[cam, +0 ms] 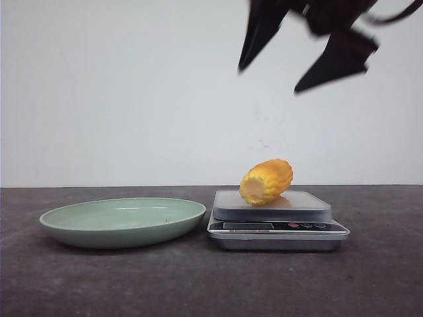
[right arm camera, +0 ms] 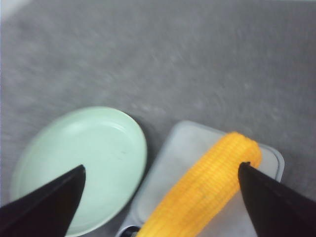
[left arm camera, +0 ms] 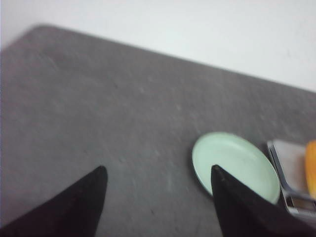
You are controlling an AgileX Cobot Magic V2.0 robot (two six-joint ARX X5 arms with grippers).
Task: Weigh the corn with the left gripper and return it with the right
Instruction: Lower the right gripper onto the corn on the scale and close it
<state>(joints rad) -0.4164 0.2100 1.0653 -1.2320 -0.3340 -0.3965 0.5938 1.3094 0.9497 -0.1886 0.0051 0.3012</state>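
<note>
Grey metal scale [cam: 277, 228] is sitting on the dark table [cam: 198, 284], just beside the pale green plate [cam: 122, 221]. The corn [cam: 266, 181] is lying tilted on the scale's platform. Above it, the right gripper [cam: 274, 78] is hanging with fingers spread apart, empty. The left gripper [left arm camera: 158, 175] is hovering likewise spread, holding nothing.

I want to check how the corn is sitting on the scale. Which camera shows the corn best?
The front view: the whole corn lies on the scale, cut end toward the camera. The right wrist view shows it large between the open right gripper fingers, but cropped. The left wrist view catches only an orange sliver at the frame edge.
</note>
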